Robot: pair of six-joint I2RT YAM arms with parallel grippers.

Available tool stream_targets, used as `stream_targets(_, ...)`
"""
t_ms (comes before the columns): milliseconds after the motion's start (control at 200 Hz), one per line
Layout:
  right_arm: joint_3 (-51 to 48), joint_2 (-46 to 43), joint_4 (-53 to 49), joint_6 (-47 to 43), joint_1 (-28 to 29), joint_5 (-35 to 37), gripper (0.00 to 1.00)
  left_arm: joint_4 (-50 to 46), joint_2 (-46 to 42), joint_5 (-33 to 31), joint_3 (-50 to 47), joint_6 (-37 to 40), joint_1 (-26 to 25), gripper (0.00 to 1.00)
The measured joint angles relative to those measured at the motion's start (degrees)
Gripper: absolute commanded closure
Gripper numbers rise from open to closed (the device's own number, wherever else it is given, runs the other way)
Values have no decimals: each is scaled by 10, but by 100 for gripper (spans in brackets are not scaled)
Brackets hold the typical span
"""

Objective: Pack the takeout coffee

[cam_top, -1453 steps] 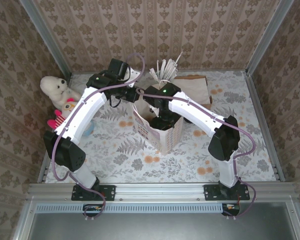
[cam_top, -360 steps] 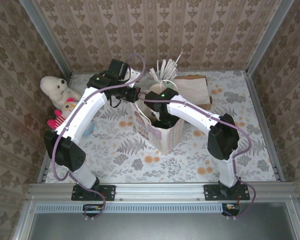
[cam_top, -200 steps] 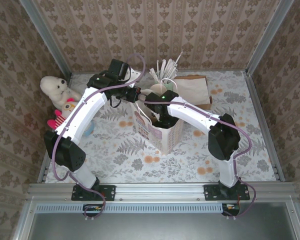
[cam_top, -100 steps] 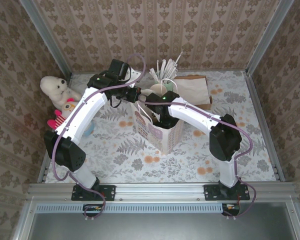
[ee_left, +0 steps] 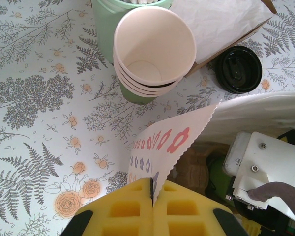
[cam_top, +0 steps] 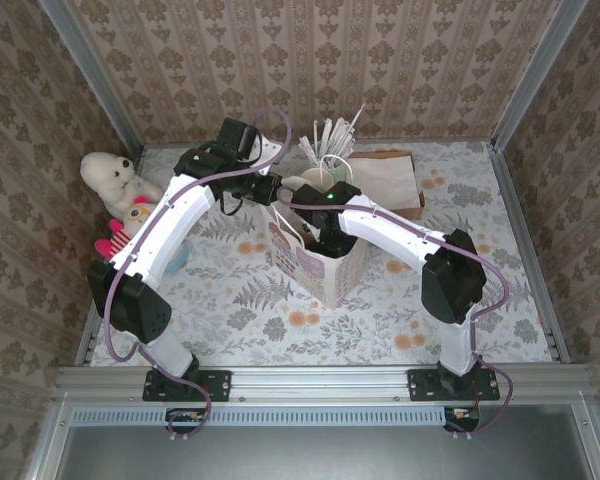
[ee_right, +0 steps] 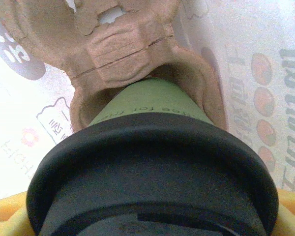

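We are pinching our left jaws shut on the far left rim of the white paper bag (ee_left: pixel 169 145), which is standing mid-desk (cam_top: pixel 230 310). Our right jaws are reaching inside it, spread wide and gripping the takeout coffee (ee_right: pixel 152 118) by its black lid (ee_right: pixel 152 196). The cup is sitting in a brown pulp carrier (ee_right: pixel 123 49).

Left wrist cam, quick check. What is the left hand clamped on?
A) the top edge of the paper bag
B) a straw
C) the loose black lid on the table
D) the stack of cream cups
A: the left hand has its yellow pads shut on the scalloped, flower-printed edge of the paper bag, while the stack of cups and the loose lid sit apart on the table beyond it.
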Motion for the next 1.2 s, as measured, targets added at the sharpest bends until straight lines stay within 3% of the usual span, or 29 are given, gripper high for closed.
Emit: stream_targets(1200,-57,-15,58,0,0,2,65,0,0,0,0,0,0,100)
